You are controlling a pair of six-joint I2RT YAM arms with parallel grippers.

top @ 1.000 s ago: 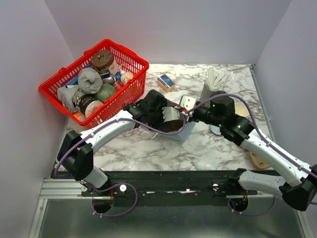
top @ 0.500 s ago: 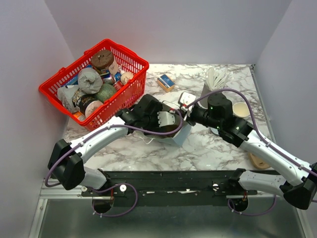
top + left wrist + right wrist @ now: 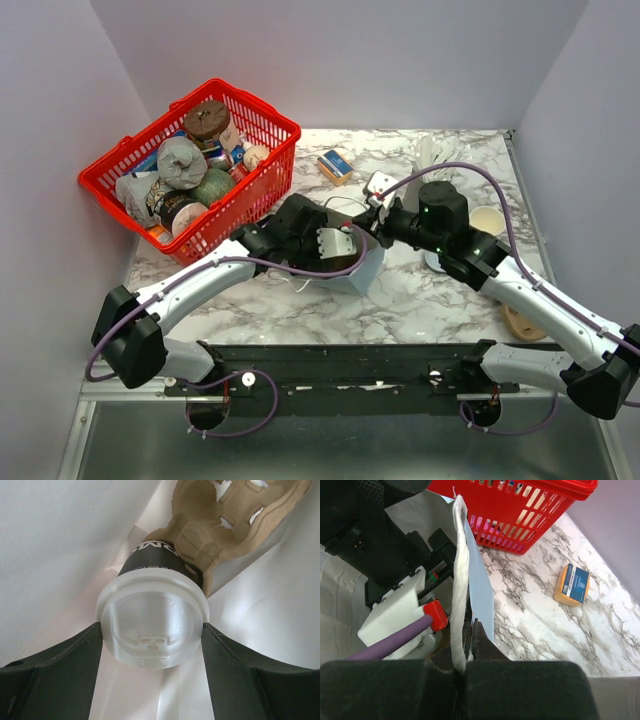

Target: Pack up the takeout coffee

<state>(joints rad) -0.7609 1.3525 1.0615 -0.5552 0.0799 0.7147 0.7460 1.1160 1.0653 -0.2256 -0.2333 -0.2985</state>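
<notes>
The takeout coffee (image 3: 152, 625) sat inside the white bag (image 3: 362, 272), and only the left wrist camera let us see it. There its round white lid faced the lens and its dark body ran back into a brown cardboard carrier (image 3: 220, 525). The left gripper (image 3: 151, 630) was spread wide, with one dark finger (image 3: 65, 670) against each side of the lid, so we took it as gripping the cup. From overhead we saw only that arm reaching into the bag's mouth on the marble table (image 3: 420, 300); the cup itself was hidden.

The right wrist camera gave us the other half. The right gripper (image 3: 468, 645) was closed tight on the bag's upper edge, which stood upright just above it. Beyond lay the red basket (image 3: 540, 515) (packed with groceries, as the overhead view showed) and a small yellow-and-blue box (image 3: 572, 585) on the marble.
</notes>
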